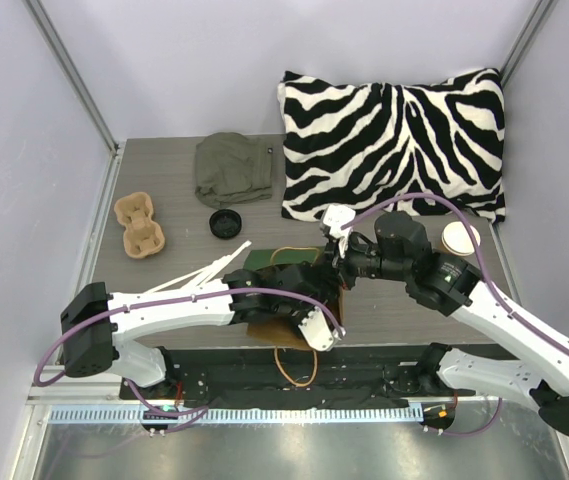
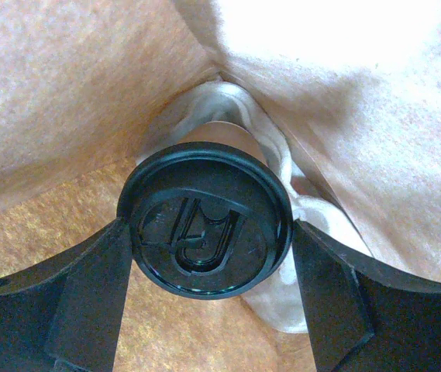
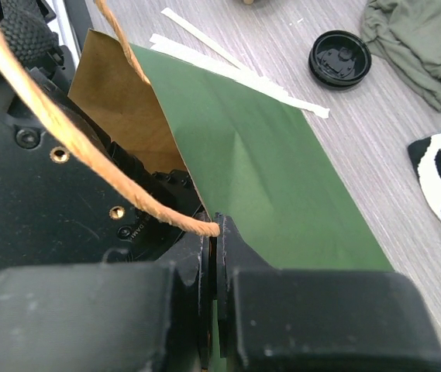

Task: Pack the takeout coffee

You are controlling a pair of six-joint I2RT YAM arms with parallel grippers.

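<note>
Underneath, grey wood-grain table (image 1: 179,228), pale walls (image 1: 214,60).

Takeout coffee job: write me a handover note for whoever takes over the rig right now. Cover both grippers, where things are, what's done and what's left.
Left gripper: reaching inside the green bag, apparently closed on the lid of the takeout coffee.
Right gripper: shut on the edge of the bag's mouth, holding it open.
Done: the lidded cup is inside the bag.
Left: let go of the cup, draw the left arm out, then release the bag, probably after standing it up.
</note>
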